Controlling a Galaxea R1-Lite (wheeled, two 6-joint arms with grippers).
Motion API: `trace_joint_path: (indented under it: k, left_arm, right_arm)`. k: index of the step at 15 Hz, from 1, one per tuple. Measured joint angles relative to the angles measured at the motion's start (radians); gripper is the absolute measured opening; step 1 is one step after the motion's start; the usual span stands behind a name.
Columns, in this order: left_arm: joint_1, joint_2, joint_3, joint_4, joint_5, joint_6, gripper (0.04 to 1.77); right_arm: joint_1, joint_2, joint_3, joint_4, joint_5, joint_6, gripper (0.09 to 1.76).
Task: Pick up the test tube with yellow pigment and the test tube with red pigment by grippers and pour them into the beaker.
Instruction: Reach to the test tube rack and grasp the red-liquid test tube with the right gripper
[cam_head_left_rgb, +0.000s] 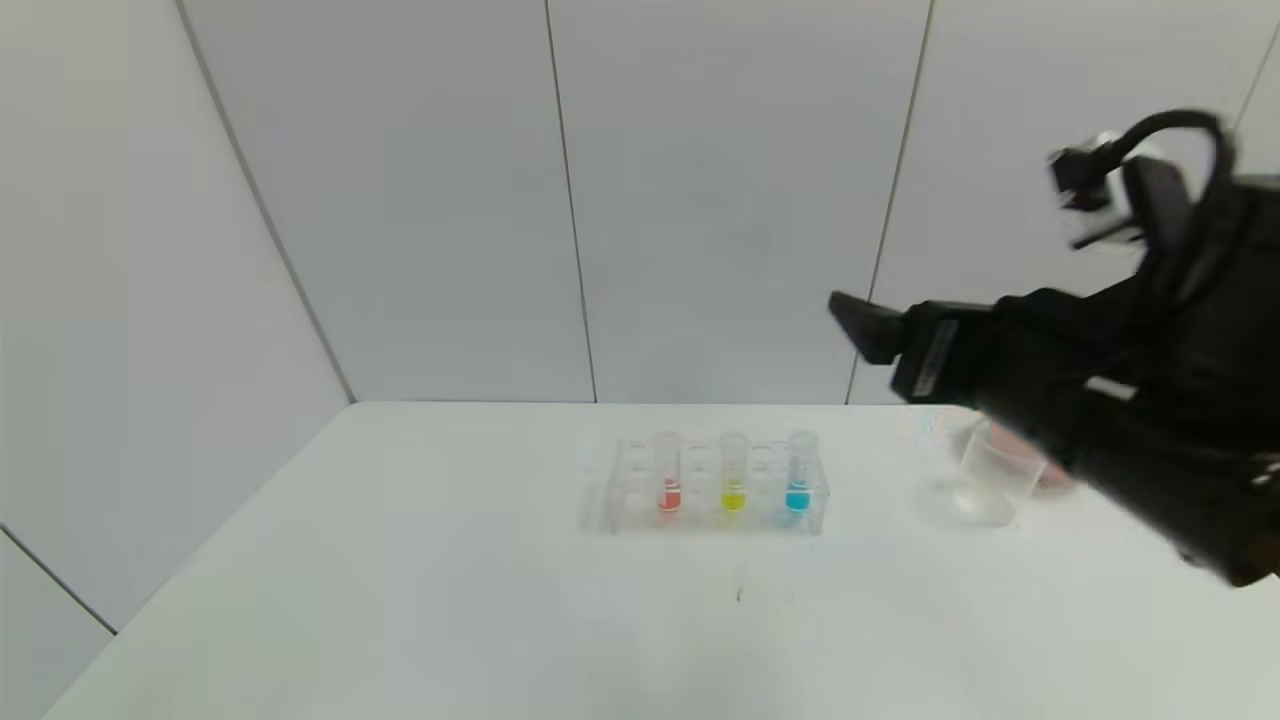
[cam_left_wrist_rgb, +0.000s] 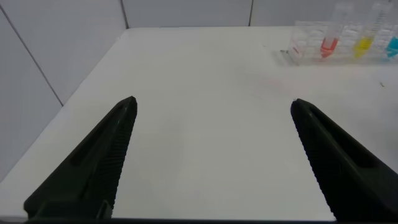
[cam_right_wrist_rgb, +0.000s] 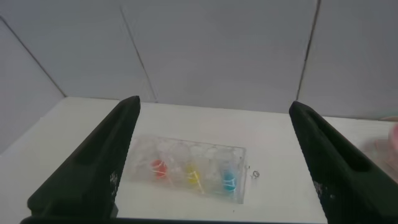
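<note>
Rack: a clear many-holed rack (cam_head_left_rgb: 712, 490) stands mid-desk, the landmark for all that follows.
Red tube: the test tube with red pigment (cam_head_left_rgb: 668, 475) stands upright in the rack, at its left end.
Yellow tube: the test tube with yellow pigment (cam_head_left_rgb: 733, 474) stands upright in the rack's middle, just right of the red one.
Blue tube: a tube of blue liquid (cam_head_left_rgb: 799, 474) fills the rack's right end.
Beaker: the beaker (cam_head_left_rgb: 995, 475) sits on the desk (cam_head_left_rgb: 400, 600) well right of the rack (partly behind the right arm), with something pink just behind it.
Right end effector (cam_right_wrist_rgb: 214, 162): raised above and to the right of the rack, fingers spread wide, holding nothing.
Left end effector (cam_left_wrist_rgb: 214, 162): low over bare desk, well left of the rack, fingers wide apart, holding nothing.
</note>
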Motion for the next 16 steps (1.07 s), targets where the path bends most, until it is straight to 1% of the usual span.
trace_joint_path:
  k: [2,4,5,7,11,16]
  left_arm:
    - [0.0,0.0,0.0,0.0,0.0,0.0,1.76]
    - [0.0,0.0,0.0,0.0,0.0,0.0,1.76]
    - [0.0,0.0,0.0,0.0,0.0,0.0,1.76]
    - [0.0,0.0,0.0,0.0,0.0,0.0,1.76]
    - [0.0,0.0,0.0,0.0,0.0,0.0,1.76]
    - [0.0,0.0,0.0,0.0,0.0,0.0,1.76]
  right_arm:
    - [0.106,0.125,0.006,-0.145,-0.109,0.007,1.71]
    - [0.183,0.232,0.006,-0.257,-0.183,0.017,1.71]
    - [0.216,0.284,0.0,-0.297,-0.209,0.027,1.71]
    - [0.259,0.368,-0.017,-0.331,-0.23,0.046,1.71]
    - [0.285,0.524,-0.081,-0.341,-0.241,0.079,1.71]
    - [0.257,0.674,-0.19,-0.34,-0.243,0.1,1.71]
